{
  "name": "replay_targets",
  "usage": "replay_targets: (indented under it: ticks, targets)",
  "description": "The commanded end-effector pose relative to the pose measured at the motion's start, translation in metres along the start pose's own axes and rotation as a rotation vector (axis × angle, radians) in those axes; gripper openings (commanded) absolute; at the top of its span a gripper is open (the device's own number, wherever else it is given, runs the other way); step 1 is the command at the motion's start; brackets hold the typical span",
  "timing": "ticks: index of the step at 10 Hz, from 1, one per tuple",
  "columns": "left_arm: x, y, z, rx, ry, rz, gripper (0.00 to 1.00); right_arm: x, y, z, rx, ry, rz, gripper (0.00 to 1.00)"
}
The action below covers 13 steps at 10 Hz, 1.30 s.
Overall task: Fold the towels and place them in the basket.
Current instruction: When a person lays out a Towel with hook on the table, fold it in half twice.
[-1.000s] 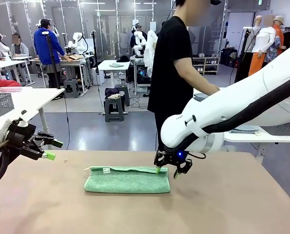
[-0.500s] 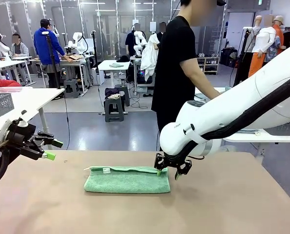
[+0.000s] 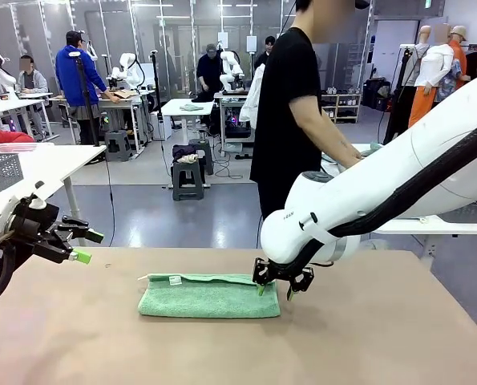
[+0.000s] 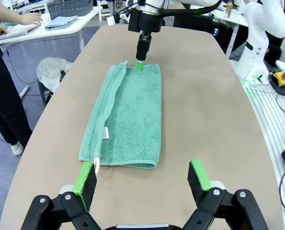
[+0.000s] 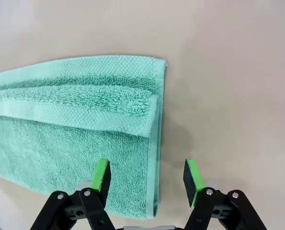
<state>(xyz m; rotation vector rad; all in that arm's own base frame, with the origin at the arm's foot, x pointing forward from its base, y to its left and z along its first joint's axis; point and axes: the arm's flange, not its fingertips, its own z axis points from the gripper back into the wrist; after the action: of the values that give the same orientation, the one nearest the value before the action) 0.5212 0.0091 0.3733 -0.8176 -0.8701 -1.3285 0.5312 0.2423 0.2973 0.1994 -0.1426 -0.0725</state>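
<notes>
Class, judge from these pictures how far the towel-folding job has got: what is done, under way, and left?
Done: the green towel lies on the table folded into a long strip. In hand: the right gripper, open, straddles the strip's end edge, holding nothing; the left gripper hovers open off the other end. Left: probably folding it shorter, then putting it in the basket.

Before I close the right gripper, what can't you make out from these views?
- Right wrist view: whether the right gripper touches the towel; its height above the towel is unreadable.
- Right wrist view: the towel's far end, cut off by the left edge.
- Left wrist view: inside of the dark basket, cut off by the top edge and hidden by its wall.
- Left wrist view: print on the towel's label, too small.
</notes>
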Motion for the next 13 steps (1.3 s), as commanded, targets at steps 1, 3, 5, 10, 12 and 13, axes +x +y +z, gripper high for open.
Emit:
replay_targets:
  ticks: [1, 3, 5, 10, 12, 13]
  targets:
    - [0.001, 0.0, 0.0, -0.001, 0.0, 0.005, 0.97, 0.005, 0.012, -0.007, -0.037, -0.024, -0.023, 0.77]
    - [0.001, 0.0, 0.0, -0.001, 0.0, 0.005, 0.97, 0.005, 0.013, -0.008, -0.047, -0.024, -0.023, 0.65]
    - [0.001, 0.0, 0.0, -0.001, 0.0, 0.005, 0.97, 0.004, 0.014, -0.01, -0.06, -0.027, -0.028, 0.65]
    - [0.001, 0.0, 0.0, -0.001, 0.0, 0.005, 0.97, 0.002, 0.018, -0.015, -0.082, -0.009, -0.021, 0.26]
    - [0.001, 0.0, 0.0, -0.001, 0.0, 0.005, 0.97, 0.002, 0.019, -0.016, -0.09, 0.0, -0.024, 0.06]
    - [0.001, 0.0, 0.0, -0.001, 0.0, 0.005, 0.97, 0.002, 0.019, -0.018, -0.096, 0.0, -0.024, 0.05]
